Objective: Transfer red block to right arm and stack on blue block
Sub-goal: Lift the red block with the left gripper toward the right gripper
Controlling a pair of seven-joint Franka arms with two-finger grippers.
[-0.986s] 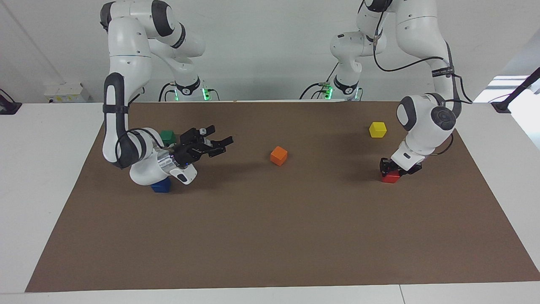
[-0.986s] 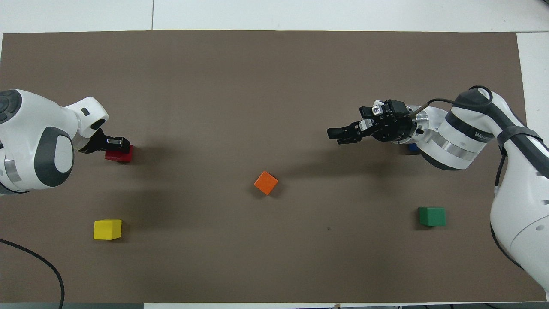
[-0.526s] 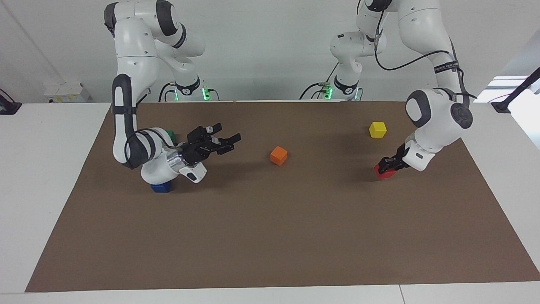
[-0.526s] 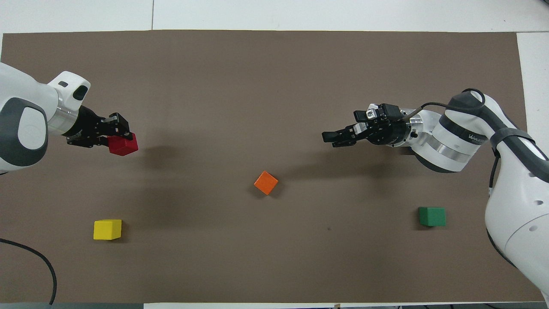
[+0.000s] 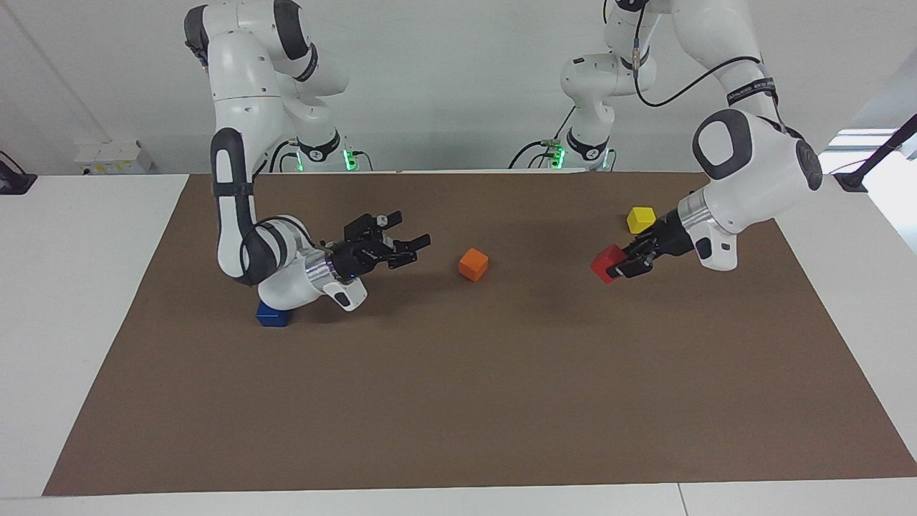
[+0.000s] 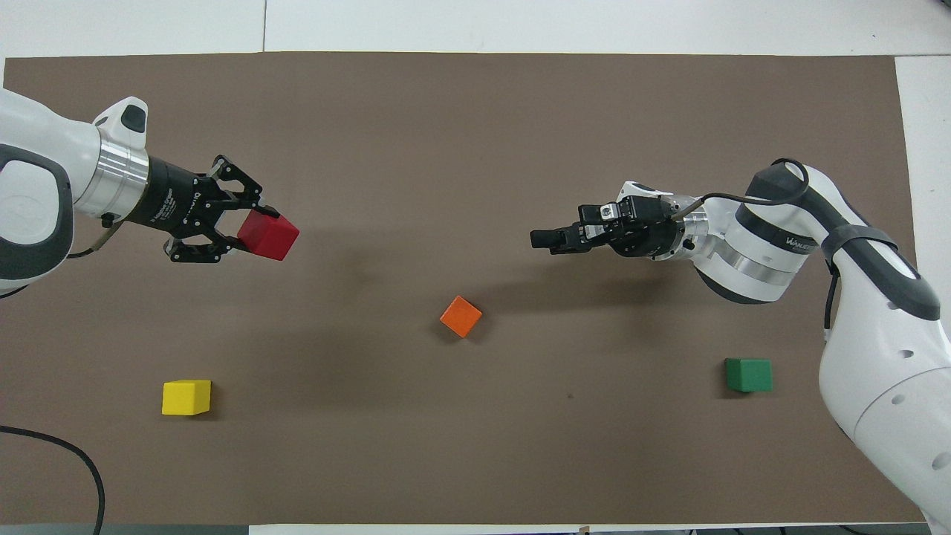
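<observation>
Holding the red block [image 5: 606, 264] clamped between its fingers, the left gripper [image 5: 622, 266] hangs above the brown mat [image 5: 501, 401], toward the left arm's end of the table. You see the block clear of the surface. The right gripper [image 5: 414, 251] points level toward the left gripper, fingers spread apart. You find the blue block [image 5: 273, 315] on the mat under the right arm's wrist.

Five cubes show, one of each colour: red block [image 5: 606, 264], orange cube [image 5: 473, 264], yellow cube [image 5: 640, 219], green cube [image 6: 748, 374], blue block [image 5: 273, 314]. Two robot arms and one brown mat [image 5: 458, 401].
</observation>
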